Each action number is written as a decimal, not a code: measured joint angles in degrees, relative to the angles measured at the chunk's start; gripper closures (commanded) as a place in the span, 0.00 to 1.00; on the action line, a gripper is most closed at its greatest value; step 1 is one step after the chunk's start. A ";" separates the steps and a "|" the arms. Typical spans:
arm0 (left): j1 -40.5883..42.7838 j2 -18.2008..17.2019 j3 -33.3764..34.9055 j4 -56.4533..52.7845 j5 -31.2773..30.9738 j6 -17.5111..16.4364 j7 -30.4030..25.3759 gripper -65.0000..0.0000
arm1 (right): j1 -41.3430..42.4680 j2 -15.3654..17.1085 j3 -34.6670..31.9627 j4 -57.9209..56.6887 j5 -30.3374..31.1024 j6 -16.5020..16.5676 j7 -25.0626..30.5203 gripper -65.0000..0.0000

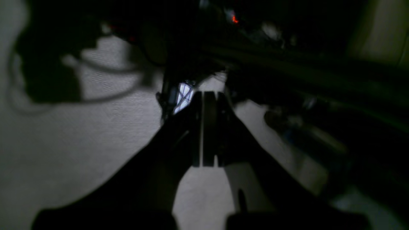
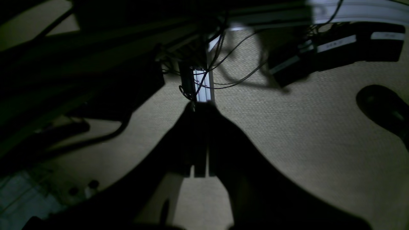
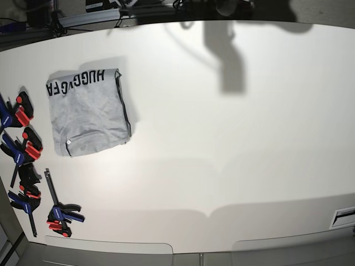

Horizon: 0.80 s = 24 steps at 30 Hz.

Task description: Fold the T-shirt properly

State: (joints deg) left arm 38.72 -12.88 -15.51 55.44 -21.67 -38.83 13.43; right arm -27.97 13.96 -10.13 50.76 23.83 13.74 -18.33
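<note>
The T-shirt [image 3: 89,113] lies folded into a rough grey rectangle at the left of the white table [image 3: 222,138]. Black block lettering [image 3: 75,82] runs along its far edge. Neither arm shows in the base view. In the left wrist view my left gripper [image 1: 206,95] is a dark shape with its jaws pressed together and nothing between them, hanging over pale carpet. My right gripper [image 2: 201,105] looks the same in the right wrist view, shut and empty above beige carpet. The T-shirt is out of both wrist views.
Several red, blue and black clamps [image 3: 25,144] line the table's left edge, one more [image 3: 61,213] near the front left corner. The wrist views show loose cables [image 2: 230,73], dark frame bars [image 1: 303,70] and a black rounded object [image 2: 383,105] on the carpet.
</note>
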 measured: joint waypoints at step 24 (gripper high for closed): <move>-11.91 4.00 6.29 -9.22 8.83 19.34 -7.32 1.00 | 16.57 -11.67 -10.36 -10.54 4.92 -15.30 0.31 1.00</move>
State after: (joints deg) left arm 26.81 -8.88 -9.21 46.22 -12.84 -19.49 6.11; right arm -11.40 2.28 -20.49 40.23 28.75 -1.56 -18.02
